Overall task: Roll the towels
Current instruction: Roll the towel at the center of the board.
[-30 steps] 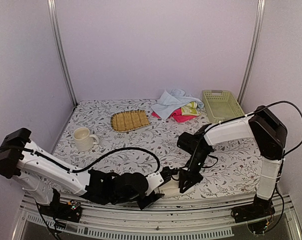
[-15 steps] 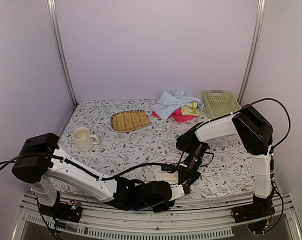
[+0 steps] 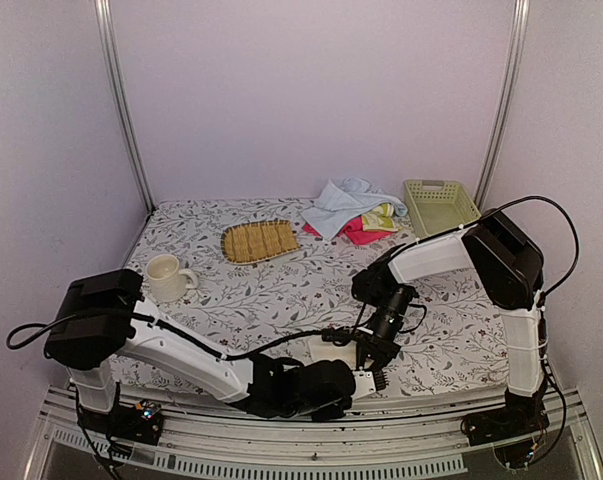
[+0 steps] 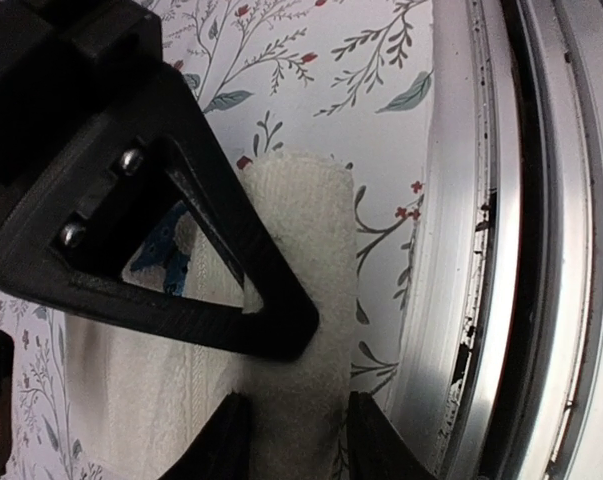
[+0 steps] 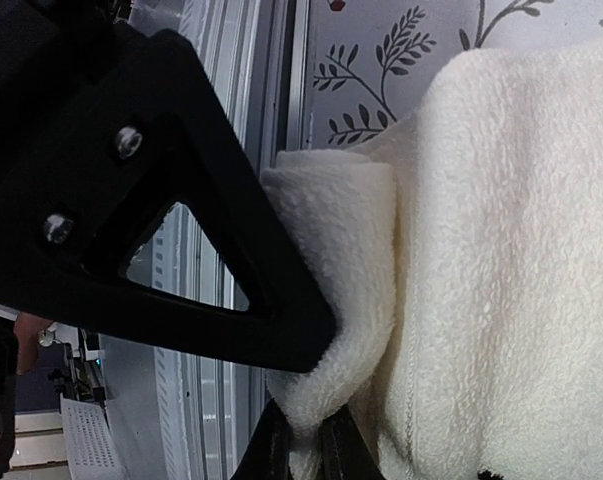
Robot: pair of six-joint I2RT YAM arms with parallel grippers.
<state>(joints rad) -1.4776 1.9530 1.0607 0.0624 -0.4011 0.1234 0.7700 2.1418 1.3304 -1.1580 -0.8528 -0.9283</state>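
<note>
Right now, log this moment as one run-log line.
step: rolling cream towel | left gripper: open, astride the roll | right gripper: shut on towel's folded edge | other towels: piled at back, unrolled

Probably a lab test booth: plain lilac walls (image 3: 311, 100), metal corner posts (image 3: 121, 110), floral tablecloth (image 3: 271, 285), aluminium rails (image 3: 281, 452).
</note>
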